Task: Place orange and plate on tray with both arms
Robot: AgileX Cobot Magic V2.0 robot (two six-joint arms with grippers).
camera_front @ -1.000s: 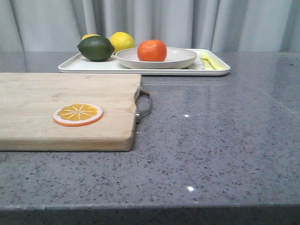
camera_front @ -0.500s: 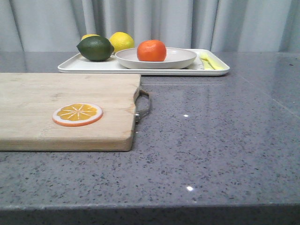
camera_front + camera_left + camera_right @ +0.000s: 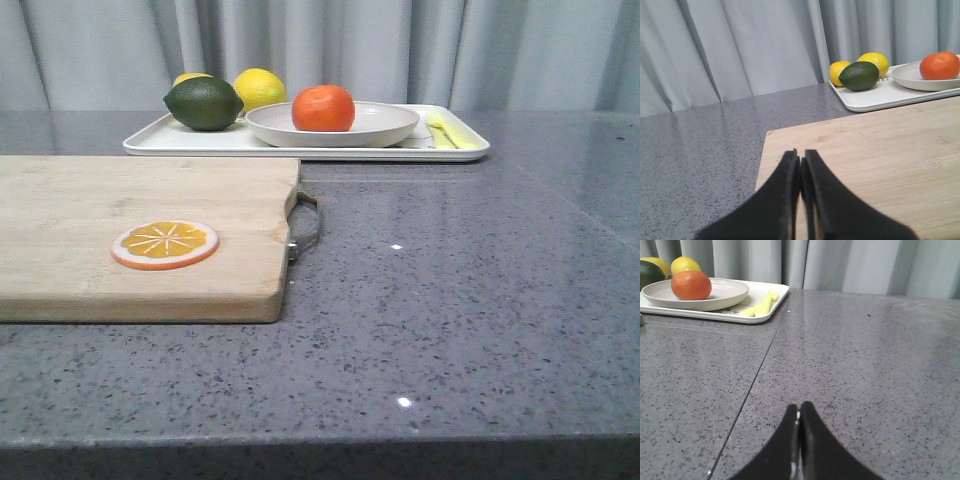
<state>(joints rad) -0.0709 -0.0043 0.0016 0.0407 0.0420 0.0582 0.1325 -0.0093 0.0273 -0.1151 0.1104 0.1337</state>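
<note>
The orange (image 3: 323, 108) lies in the off-white plate (image 3: 385, 128), and the plate rests on the white tray (image 3: 200, 142) at the back of the table. They also show in the left wrist view, orange (image 3: 939, 65), plate (image 3: 912, 79), tray (image 3: 875, 97), and in the right wrist view, orange (image 3: 691, 285), plate (image 3: 725, 292), tray (image 3: 771, 307). My left gripper (image 3: 800, 155) is shut and empty over the near part of the cutting board. My right gripper (image 3: 799, 407) is shut and empty over bare grey table. Neither gripper shows in the front view.
A wooden cutting board (image 3: 90, 215) with a metal handle (image 3: 306, 228) lies front left, an orange slice disc (image 3: 166, 244) on it. On the tray stand a dark green fruit (image 3: 204, 103), two lemons (image 3: 261, 87) and yellow strips (image 3: 448, 131). A grey curtain hangs behind.
</note>
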